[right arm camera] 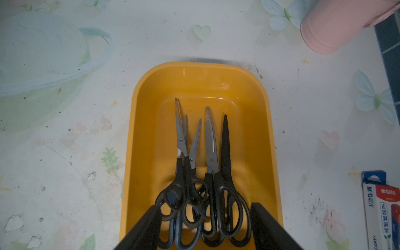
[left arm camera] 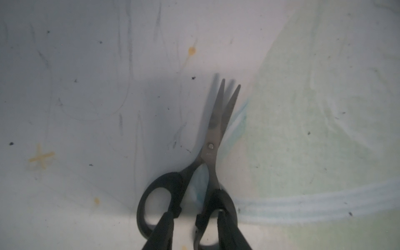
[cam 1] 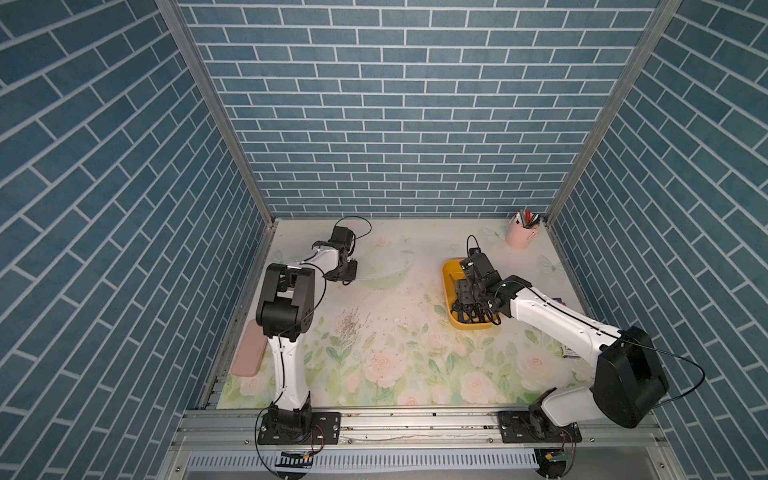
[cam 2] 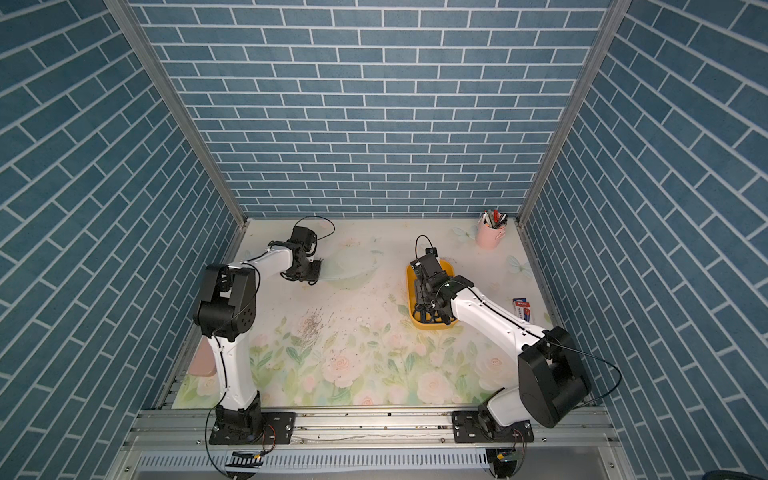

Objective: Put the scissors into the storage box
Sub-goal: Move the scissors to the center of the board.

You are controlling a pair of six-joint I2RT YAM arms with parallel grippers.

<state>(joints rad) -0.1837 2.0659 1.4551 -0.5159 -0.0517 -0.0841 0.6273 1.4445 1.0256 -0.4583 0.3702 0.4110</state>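
Yellow-orange glossy plastic storage box (right arm camera: 201,69), round-cornered, right of centre in both top views, holds tangled steel-bladed, black-looped scissors (right arm camera: 208,149). Their count is unclear, and there they are half hidden under the spread, empty right gripper (right arm camera: 205,207). Left of centre, the left gripper (left arm camera: 195,213) is part open over small black-handled scissors (left arm camera: 214,132), their loops cut off.

My cell: blue brick on three sides, flowered table below.

In both top views I see a back wall (cam 1: 395,104) and two side walls (cam 1: 83,208) covered in blue brick-pattern panels with pale joints, meeting at bare aluminium corner posts (cam 1: 216,112). The tabletop (cam 1: 415,365) wears a pale cloth printed with pink roses, green leaves and light blue butterflies. The wrist views show it scuffed, with dark specks and a few yellow marks. An aluminium rail (cam 1: 415,424) runs along the near edge, with a slotted white strip (cam 1: 415,459) below it. Light is soft and even, probably from overhead.
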